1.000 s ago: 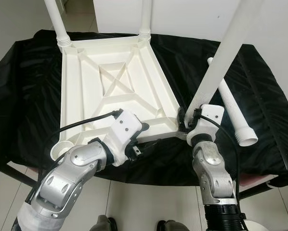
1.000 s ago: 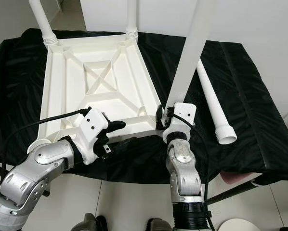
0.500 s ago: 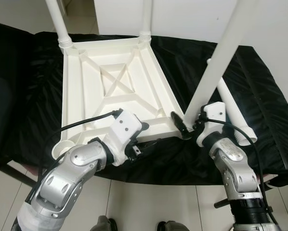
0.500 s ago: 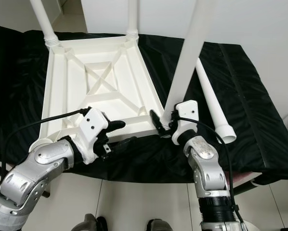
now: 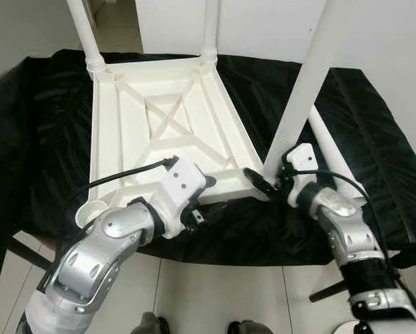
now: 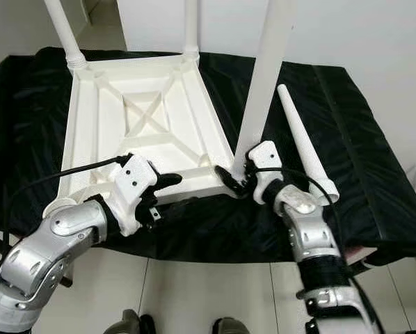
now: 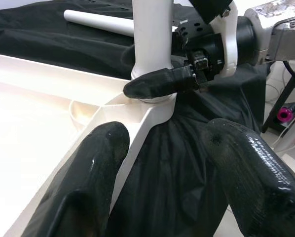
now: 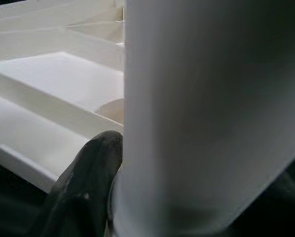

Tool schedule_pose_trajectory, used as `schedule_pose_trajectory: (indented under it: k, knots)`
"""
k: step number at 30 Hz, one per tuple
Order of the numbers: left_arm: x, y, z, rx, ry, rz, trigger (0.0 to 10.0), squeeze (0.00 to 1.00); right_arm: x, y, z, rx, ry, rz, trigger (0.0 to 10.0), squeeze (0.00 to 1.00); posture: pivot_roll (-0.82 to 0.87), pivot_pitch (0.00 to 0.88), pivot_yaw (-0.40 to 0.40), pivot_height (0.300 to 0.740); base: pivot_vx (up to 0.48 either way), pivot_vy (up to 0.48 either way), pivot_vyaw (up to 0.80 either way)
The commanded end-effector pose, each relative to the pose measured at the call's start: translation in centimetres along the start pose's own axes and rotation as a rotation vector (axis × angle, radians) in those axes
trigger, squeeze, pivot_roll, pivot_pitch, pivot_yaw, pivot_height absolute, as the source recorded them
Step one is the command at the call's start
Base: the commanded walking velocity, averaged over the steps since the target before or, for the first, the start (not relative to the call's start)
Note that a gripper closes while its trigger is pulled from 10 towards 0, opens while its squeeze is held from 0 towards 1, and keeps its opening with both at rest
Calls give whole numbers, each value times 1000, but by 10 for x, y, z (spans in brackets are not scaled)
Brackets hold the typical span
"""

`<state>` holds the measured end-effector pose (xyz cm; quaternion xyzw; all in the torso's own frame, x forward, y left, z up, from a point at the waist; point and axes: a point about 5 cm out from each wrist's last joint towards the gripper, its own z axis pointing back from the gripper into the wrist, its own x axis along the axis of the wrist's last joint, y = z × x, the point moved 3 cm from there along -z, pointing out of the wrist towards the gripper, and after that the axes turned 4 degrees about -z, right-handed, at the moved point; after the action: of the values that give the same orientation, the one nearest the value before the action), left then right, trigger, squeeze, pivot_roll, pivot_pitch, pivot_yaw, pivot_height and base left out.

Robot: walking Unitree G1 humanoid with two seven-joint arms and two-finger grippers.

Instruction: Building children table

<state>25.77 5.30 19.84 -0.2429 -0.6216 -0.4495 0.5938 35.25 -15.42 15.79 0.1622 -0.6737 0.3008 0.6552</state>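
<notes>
The white table top (image 5: 102, 142) lies upside down on a black cloth, with two legs (image 5: 83, 35) standing in its far corners. A third leg (image 5: 302, 90) stands at the near right corner socket, leaning slightly right. My right gripper (image 5: 264, 182) is shut on that leg's base; one finger (image 7: 157, 81) crosses it just above the socket. My left gripper (image 5: 209, 198) is open and hovers above the table top's near rim (image 7: 137, 128), touching nothing. A fourth leg (image 6: 302, 149) lies loose on the cloth to the right.
The near left corner socket (image 5: 90, 212) is an open ring. The black cloth (image 5: 375, 139) hangs over the front edge, with tiled floor (image 5: 215, 292) below. A white wall (image 5: 264, 28) is behind. My feet (image 5: 152, 323) are at the bottom edge.
My right forearm has swung out to the right while its gripper stayed at the leg's base. The held leg now stands more upright. The left arm has not moved.
</notes>
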Motion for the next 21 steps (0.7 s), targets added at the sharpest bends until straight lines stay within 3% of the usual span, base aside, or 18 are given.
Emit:
schedule_pose_trajectory:
  k: [1,6,7,12,13,17,21]
  knots:
    - [-1,2,1,9,4,-6,10000,0,-17,8,0,52,59,-29,0,0,-142,99,28,740,0,0,0]
    - [-1,1,2,7,7,-7,10000,0,-27,8,6,43,72,-79,0,0,-142,103,30,740,0,0,0]
    - [-1,1,2,5,8,-7,10000,0,-26,8,6,18,60,-103,10000,0,-142,106,30,740,0,0,0]
    - [-1,1,2,3,9,-7,10000,0,-23,9,3,-11,17,-146,10000,0,-149,109,32,740,0,0,0]
    - [-2,2,2,3,10,-5,10000,0,-22,7,-2,-104,19,-165,10000,0,-152,110,31,740,0,0,0]
    - [-2,2,1,3,9,-3,10000,0,-14,14,-7,-236,-19,-211,10000,0,-154,117,31,740,0,0,0]
    - [-2,1,1,2,9,-2,10000,0,-13,16,-8,-268,-24,-235,10000,0,-154,117,31,740,0,0,0]
